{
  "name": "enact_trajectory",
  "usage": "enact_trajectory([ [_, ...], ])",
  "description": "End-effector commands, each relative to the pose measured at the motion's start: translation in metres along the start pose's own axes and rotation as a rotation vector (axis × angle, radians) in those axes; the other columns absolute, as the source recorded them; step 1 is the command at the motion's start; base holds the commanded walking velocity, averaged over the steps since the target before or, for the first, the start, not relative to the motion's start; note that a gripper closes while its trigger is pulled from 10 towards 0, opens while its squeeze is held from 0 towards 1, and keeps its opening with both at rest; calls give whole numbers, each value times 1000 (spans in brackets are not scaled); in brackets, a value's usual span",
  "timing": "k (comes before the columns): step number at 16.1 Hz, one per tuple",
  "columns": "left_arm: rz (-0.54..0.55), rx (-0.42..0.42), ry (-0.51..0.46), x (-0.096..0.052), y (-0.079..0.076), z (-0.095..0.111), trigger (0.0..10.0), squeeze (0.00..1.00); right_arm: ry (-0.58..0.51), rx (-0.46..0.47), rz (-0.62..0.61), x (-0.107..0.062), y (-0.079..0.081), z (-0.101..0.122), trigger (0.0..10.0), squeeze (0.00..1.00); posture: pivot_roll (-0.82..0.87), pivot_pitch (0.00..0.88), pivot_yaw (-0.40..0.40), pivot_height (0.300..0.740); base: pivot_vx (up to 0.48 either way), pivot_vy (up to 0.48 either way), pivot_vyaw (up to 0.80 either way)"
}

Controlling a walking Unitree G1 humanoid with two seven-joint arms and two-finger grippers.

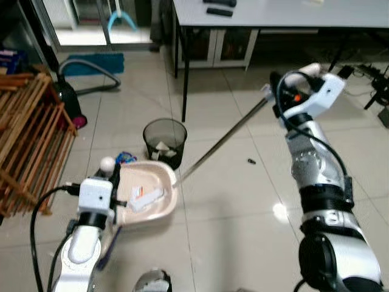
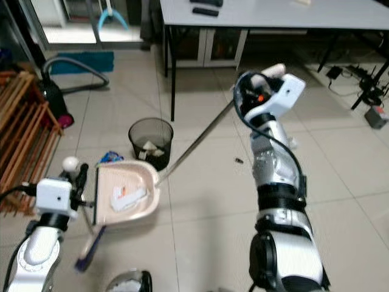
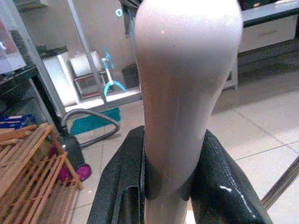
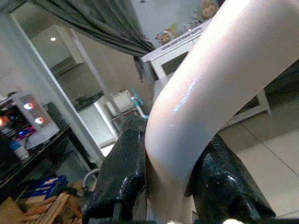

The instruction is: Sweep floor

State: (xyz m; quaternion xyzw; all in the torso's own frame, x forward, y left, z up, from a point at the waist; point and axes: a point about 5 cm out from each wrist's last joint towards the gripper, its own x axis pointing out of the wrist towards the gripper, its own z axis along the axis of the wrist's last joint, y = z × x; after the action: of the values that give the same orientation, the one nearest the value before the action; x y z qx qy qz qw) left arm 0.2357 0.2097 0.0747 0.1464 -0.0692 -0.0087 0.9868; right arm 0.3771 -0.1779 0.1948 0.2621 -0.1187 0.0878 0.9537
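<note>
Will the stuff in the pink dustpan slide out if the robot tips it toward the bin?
Probably. The dustpan looks like smooth plastic, so the white scraps inside should slip off easily. They look small and papery, so likely light and apt to flutter past the mesh bin. The right claw is shut on the dustpan's handle, so the pan itself should stay steady.

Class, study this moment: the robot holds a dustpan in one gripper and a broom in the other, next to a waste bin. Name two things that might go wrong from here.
1. The dustpan in the right gripper holds white scraps; tilting it short of the waste bin would likely spill them onto the floor.
2. The long handle held by the right gripper runs close past the bin; a careless swing might knock the bin over.
</note>
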Motion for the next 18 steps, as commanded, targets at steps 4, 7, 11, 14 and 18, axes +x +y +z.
enact_trajectory([
  [4, -17, -10, -46, 2, 1, 8, 10000, 0, -105, 75, -11, 10, 8, 17, 10000, 0, 105, 137, -25, 740, 480, 0, 0],
  [7, -15, -11, -50, 2, 2, 9, 10000, 0, -136, 85, -25, 13, 8, 23, 10000, 0, 110, 137, -27, 740, 480, 0, 0],
  [11, -14, -11, -47, -1, 2, 8, 10000, 0, -161, 94, -50, 16, 6, 28, 10000, 0, 116, 139, -29, 740, 480, 0, 0],
  [14, -14, -10, -43, -2, 3, 8, 10000, 0, -171, 96, -57, 17, 6, 29, 10000, 0, 122, 141, -32, 740, 480, 0, 0],
  [18, -11, -12, -40, -4, 3, 8, 10000, 0, -172, 81, -64, 19, 5, 30, 10000, 0, 122, 141, -34, 740, 480, 0, 319],
])
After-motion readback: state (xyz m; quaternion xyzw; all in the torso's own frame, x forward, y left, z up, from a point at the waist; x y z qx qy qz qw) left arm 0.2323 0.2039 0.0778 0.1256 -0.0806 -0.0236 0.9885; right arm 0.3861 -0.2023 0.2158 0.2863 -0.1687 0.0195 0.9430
